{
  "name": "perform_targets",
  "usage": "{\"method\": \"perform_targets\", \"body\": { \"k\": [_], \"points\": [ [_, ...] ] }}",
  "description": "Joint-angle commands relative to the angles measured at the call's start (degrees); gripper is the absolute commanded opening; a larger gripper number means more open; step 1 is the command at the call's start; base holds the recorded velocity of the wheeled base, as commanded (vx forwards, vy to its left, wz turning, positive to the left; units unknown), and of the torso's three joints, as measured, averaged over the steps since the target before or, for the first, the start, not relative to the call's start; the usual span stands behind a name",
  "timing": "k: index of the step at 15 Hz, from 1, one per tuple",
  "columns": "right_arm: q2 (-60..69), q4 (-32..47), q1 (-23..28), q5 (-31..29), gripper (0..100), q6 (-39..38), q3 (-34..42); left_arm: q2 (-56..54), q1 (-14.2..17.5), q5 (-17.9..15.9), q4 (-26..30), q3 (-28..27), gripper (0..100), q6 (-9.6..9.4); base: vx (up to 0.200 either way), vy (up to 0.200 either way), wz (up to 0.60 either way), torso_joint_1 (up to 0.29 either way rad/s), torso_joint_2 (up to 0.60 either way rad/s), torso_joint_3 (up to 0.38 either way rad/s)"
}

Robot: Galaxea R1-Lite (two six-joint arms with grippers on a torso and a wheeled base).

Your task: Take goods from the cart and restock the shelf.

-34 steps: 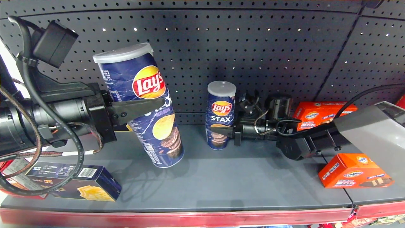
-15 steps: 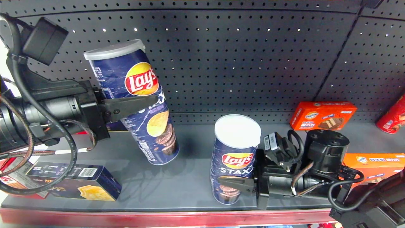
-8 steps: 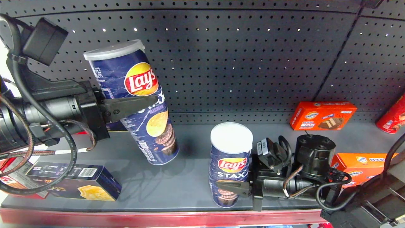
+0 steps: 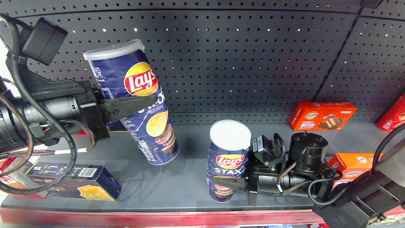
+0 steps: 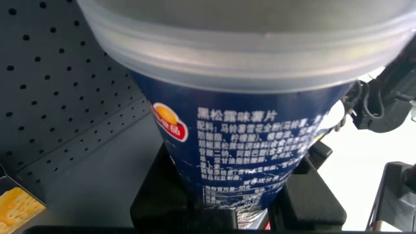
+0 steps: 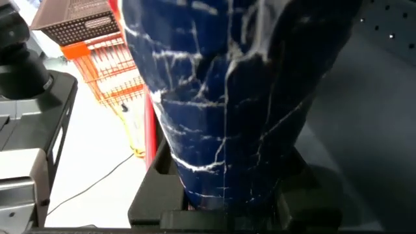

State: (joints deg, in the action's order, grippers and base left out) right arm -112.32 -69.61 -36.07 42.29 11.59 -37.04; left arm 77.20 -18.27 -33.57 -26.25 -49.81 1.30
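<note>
On the dark grey shelf [image 4: 196, 177] a dark blue box [image 4: 79, 183] lies at the near left. One orange box [image 4: 322, 115] lies far right near a red can [image 4: 392, 117], and a second orange box [image 4: 351, 164] near right.

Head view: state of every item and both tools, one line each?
left can: tilted, lid on, clamped
right can: upright, lid on, being released, near the shelf front edge
left tool: shut on left can
right tool: opening around right can
blue box: lying flat, closed
rear orange box: lying flat, closed
front orange box: lying flat, partly hidden
</note>
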Motion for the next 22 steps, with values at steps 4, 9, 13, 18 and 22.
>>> {"method": "perform_targets", "body": {
  "k": [4,9,13,18,22],
  "points": [
    [0.3,-0.1,0.5,0.0,100,0.2,0.7,0.0,-0.1,0.0,0.0,0.1,0,0.01,0.0,0.0,0.0,0.0,0.0,0.0],
    [4.4,-2.8,2.1,0.0,100,-0.1,4.0,-0.5,-0.1,0.0,-0.2,1.9,0,0.01,0.0,0.0,0.0,0.0,0.0,0.0],
    [13.6,-2.5,4.3,0.0,100,-0.6,9.3,-1.1,0.0,0.0,-0.1,2.3,0,0.01,0.0,0.0,0.0,0.0,0.0,0.0],
    [33.7,-2.2,11.7,-0.9,100,-6.6,19.8,-2.8,0.0,0.4,-0.1,3.9,0,0.01,0.0,0.0,0.0,0.0,0.0,0.0],
    [44.8,-2.2,27.5,-1.4,100,-9.5,29.1,-5.1,0.0,0.6,0.0,7.0,0,0.01,0.0,0.0,0.0,0.0,0.0,0.0]
  ]
}}
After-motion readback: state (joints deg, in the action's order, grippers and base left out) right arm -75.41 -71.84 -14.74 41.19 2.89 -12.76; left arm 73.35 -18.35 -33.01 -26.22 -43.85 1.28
